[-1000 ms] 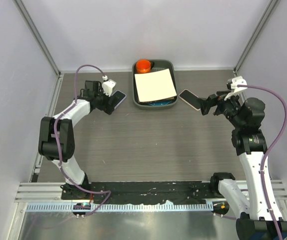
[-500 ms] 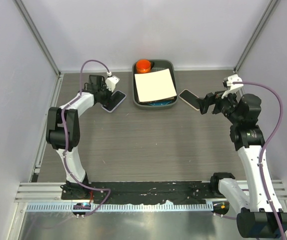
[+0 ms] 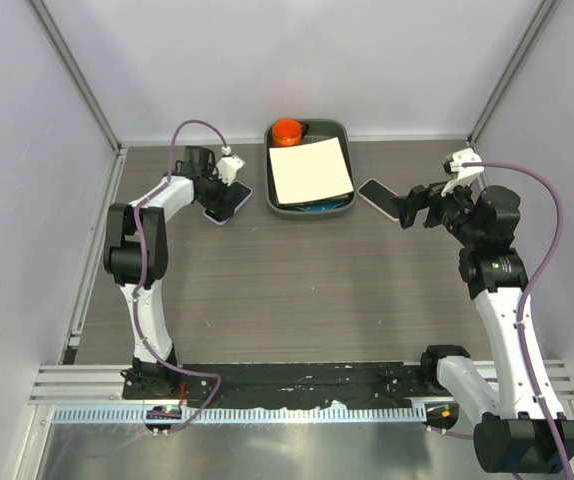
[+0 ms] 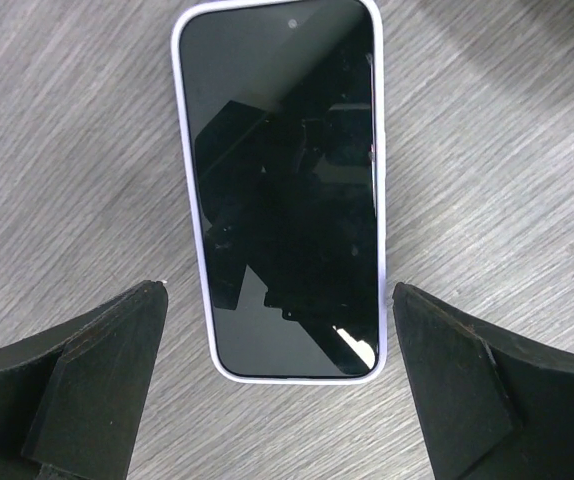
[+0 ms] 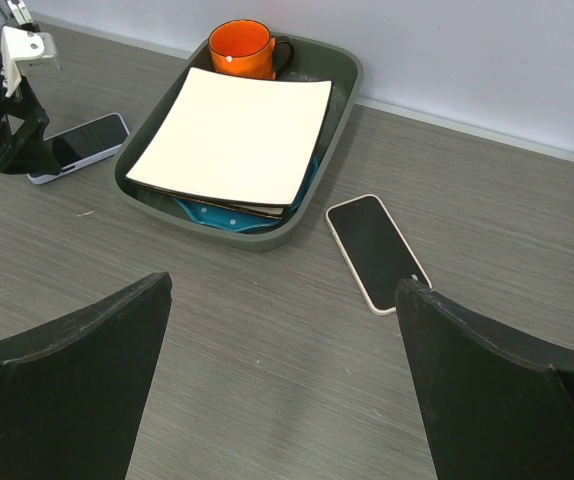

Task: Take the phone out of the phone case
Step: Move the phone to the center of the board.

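The left end effector (image 4: 277, 300) stood spread wide over the phone (image 4: 282, 190), one finger on each side of its nearer end, with bare counter (image 3: 287, 290) showing between each finger and the lavender case (image 4: 297, 378). It gripped nothing. The phone lay flat and screen-up near the counter's far edge, just left of the grey tray (image 3: 339, 124). Only the left wrist view showed the thin lavender rim running all round the dark glass. From overhead the arm hid part of the phone, and whether the fingers hung above the counter or rested on it could not be told. The right end effector (image 5: 279, 290) was likewise spread and empty, its fingers framing bare counter. The right wrist view took in much of the far edge. It showed the tray at the middle of that edge and an orange mug (image 5: 242, 48) in the tray's far end. A white pad (image 5: 235, 135) lay over something blue (image 5: 207, 212) that barely showed from above. A second phone (image 5: 377, 250), in a cream case, lay flat just right of the tray – near the right fingers but apart from them. The same view caught the left end effector from the side, low over the lavender-cased phone.
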You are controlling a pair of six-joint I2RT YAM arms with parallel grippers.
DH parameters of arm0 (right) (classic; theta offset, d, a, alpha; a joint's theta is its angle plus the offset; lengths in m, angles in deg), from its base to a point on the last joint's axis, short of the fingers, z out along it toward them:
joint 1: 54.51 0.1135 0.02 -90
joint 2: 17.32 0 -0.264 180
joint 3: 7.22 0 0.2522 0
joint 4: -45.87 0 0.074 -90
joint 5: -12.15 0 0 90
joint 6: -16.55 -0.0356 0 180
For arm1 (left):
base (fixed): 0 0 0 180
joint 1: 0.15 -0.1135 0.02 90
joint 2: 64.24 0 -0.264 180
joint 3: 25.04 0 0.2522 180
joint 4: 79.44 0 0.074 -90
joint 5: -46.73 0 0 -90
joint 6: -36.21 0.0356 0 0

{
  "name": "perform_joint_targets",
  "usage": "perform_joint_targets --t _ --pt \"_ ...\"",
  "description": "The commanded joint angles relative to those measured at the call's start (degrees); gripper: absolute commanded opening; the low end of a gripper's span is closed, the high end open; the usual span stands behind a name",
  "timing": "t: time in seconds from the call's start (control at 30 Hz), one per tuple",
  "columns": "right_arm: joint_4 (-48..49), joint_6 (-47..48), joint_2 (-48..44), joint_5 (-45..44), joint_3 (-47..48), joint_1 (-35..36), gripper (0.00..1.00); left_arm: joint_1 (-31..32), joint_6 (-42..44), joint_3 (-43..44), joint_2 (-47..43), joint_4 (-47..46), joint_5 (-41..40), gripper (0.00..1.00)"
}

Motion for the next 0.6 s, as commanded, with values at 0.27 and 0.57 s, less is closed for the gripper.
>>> perform_joint_targets --t 0.27,0.57 --pt "1.6 1.0 -0.4 -0.5 0.5 0.3 1.00 0.2 4.2 5.2 3.2 7.7 5.2 1.00" --pt "1.7 1.0 -0.2 -0.6 0.5 0.2 1.00 0.2 4.5 10.3 7.0 13.9 6.8 1.00"
